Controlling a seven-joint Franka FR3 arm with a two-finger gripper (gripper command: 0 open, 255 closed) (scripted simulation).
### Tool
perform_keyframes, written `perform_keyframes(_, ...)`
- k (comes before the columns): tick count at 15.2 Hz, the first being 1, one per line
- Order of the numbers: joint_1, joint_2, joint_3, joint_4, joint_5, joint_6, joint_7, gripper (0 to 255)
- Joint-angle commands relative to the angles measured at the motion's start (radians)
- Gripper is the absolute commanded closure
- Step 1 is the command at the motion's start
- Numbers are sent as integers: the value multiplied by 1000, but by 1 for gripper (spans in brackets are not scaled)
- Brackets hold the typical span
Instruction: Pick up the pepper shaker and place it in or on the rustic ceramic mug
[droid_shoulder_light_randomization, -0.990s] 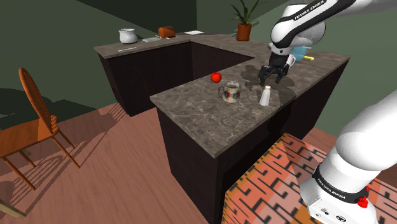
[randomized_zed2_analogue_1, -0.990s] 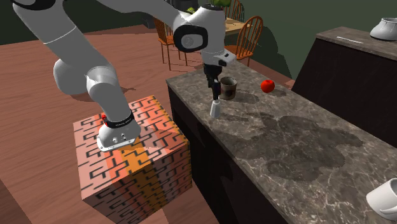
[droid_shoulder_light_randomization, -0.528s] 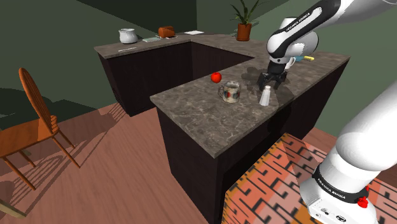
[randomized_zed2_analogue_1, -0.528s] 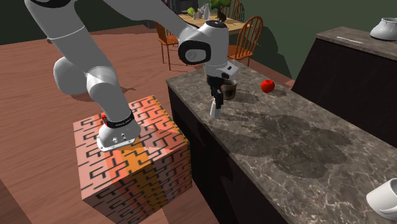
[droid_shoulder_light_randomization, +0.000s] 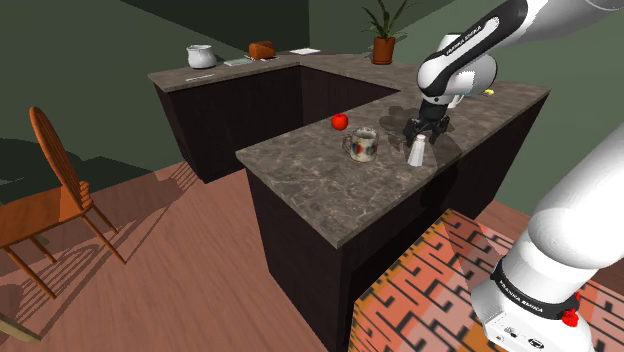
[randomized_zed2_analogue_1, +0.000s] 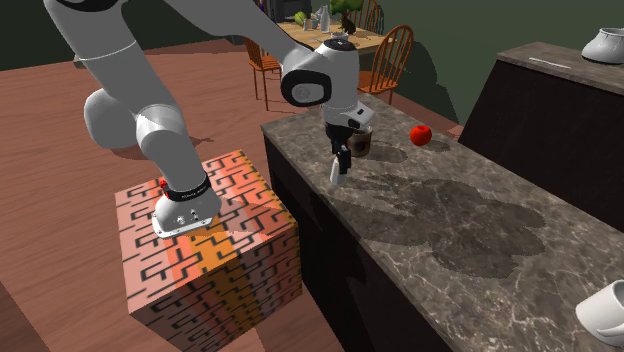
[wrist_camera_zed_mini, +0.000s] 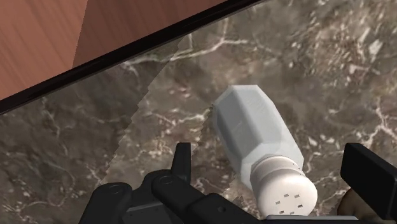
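The pepper shaker (droid_shoulder_light_randomization: 417, 151) is a white faceted bottle with a round perforated cap, standing upright on the dark marble counter (droid_shoulder_light_randomization: 320, 180). A patterned ceramic mug (droid_shoulder_light_randomization: 362, 145) stands close beside it, toward the shoulder view's left. My gripper (droid_shoulder_light_randomization: 424, 131) hangs low over the shaker and is open. In the wrist view the shaker (wrist_camera_zed_mini: 257, 143) sits between the two fingers (wrist_camera_zed_mini: 182, 163), with a gap on each side. From the second exterior view the gripper (randomized_zed2_analogue_1: 342, 157) covers the top of the shaker (randomized_zed2_analogue_1: 335, 174), and the mug (randomized_zed2_analogue_1: 359, 141) is just behind.
A red apple (droid_shoulder_light_randomization: 340, 121) lies beyond the mug. The counter's front edge (wrist_camera_zed_mini: 95, 67) runs close to the shaker. A potted plant (droid_shoulder_light_randomization: 384, 45), a white kettle (droid_shoulder_light_randomization: 200, 56) and a white bowl (randomized_zed2_analogue_1: 605, 305) stand farther off. A wooden chair (droid_shoulder_light_randomization: 55, 175) is on the floor.
The gripper has come down from above the shaker until its open fingers flank the shaker's top. Shaker, mug and apple have not moved.
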Motion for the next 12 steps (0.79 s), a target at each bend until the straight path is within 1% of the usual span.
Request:
perform_keyframes(1, 0, 0, 0, 0, 0, 0, 0, 0)
perform_keyframes(2, 0, 0, 0, 0, 0, 0, 0, 255)
perform_keyframes(11, 0, 0, 0, 0, 0, 0, 0, 255)
perform_keyframes(12, -1, -10, 2, 5, -6, -15, 5, 255)
